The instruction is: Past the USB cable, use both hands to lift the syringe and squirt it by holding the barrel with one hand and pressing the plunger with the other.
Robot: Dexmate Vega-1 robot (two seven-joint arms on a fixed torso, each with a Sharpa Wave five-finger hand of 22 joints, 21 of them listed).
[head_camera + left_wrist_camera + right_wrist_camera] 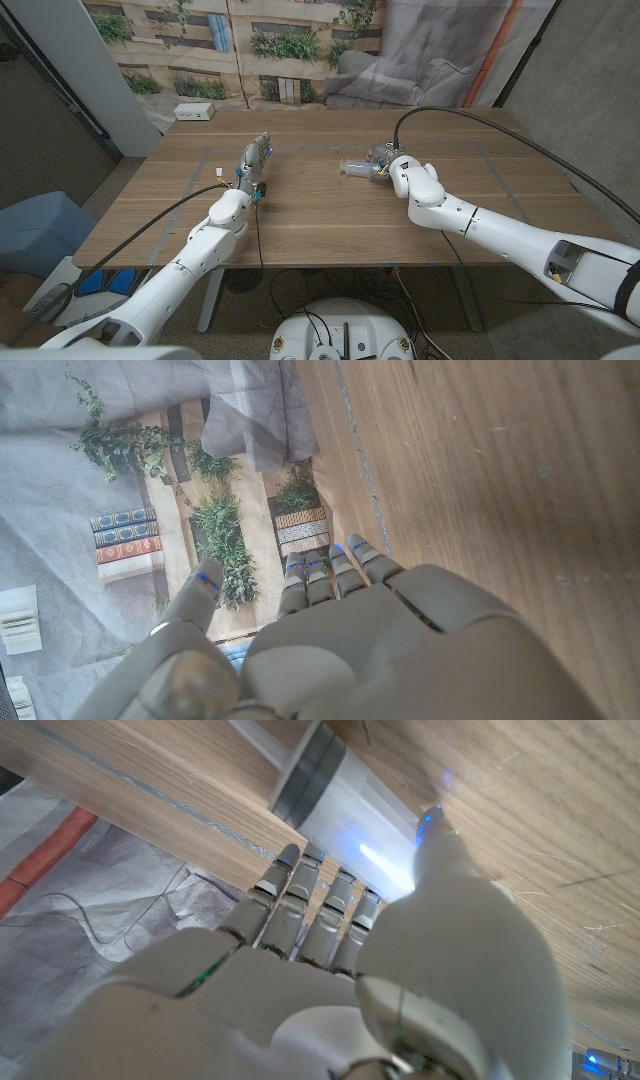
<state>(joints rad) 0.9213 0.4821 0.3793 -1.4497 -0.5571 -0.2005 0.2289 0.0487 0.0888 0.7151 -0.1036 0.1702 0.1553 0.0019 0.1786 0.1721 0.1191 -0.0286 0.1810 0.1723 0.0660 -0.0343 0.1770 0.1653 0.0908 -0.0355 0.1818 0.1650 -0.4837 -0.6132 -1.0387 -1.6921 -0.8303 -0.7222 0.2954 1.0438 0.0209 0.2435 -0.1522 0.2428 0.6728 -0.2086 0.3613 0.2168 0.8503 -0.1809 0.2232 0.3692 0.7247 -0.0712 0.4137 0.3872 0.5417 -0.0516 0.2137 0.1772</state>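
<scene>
1. Right wrist view gives me the best look at the syringe (340, 790): a clear barrel with a dark grey plunger seal inside, lying on the wooden table (520, 840) right at the fingertips of my right hand (330, 970)
2. From the head view the syringe (356, 167) lies just beyond the right hand (392, 170), its barrel pointing away toward the left arm's side
3. My right fingers (300, 900) curl around the barrel with the thumb on the near side; I judge it is gripping the syringe, though it has not left the table
4. I expect clear smooth plastic like this to be light, stiff and slippery, and round enough to roll. So I would hold mid-barrel, clear of the plunger end
5. My left hand (255, 160) stands well apart from the syringe, fingers extended and holding nothing; the left wrist view shows its fingers (330, 575) straight, mostly against the printed backdrop
6. A small white cable end (218, 170) lies just beside the left hand; it may be the USB cable, too small to tell
</scene>
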